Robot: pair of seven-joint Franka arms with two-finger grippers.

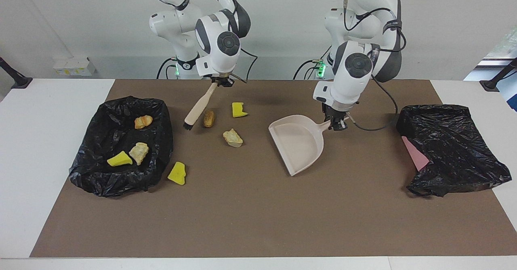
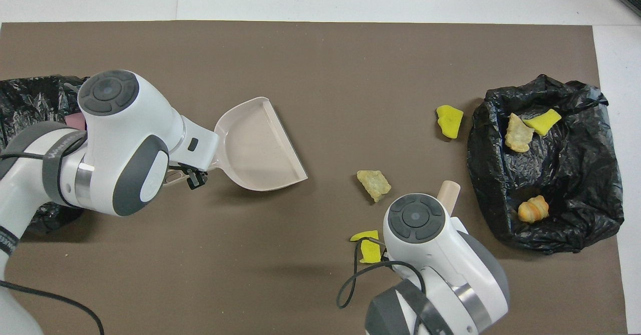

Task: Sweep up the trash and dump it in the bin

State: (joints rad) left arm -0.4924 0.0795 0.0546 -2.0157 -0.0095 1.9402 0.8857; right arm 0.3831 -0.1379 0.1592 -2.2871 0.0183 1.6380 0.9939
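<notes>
Facing view: my right gripper (image 1: 220,83) is clenched on the pale wooden handle of a brush (image 1: 196,108), slanted so its dark bristles hang just above the brown mat (image 1: 250,221) between the black-lined bin (image 1: 161,141) and the orange-brown lump (image 1: 209,118). I judge that slant lets me push the lump toward the pan. My left gripper (image 1: 336,123) is clamped on the stub handle of the beige plastic dustpan (image 1: 298,143), which sits near the mat's middle, its flat open lip turned toward the right arm's end of the mat and the loose trash, ready to receive it. Still on the mat are a notched yellow spongy piece (image 1: 239,109), a pale rock-like lump (image 1: 233,138) and a second yellow chunk (image 1: 177,173) just beside the bin. Three pieces already lie in the crinkled liner near the mat's edge at the right arm's end. A second glossy black bag (image 1: 452,149) with a flat pink sheet (image 1: 415,153) slumps at the left arm's end.

Overhead view: my right arm's wrist hides most of the brush; only its rounded head end (image 2: 448,195) shows, close to the bin (image 2: 481,185). The dustpan (image 2: 258,144) is smooth and shallow, walled on three sides, and empty. The rough beige lump (image 2: 374,184) lies between pan and brush; the orange-brown lump is hidden.
</notes>
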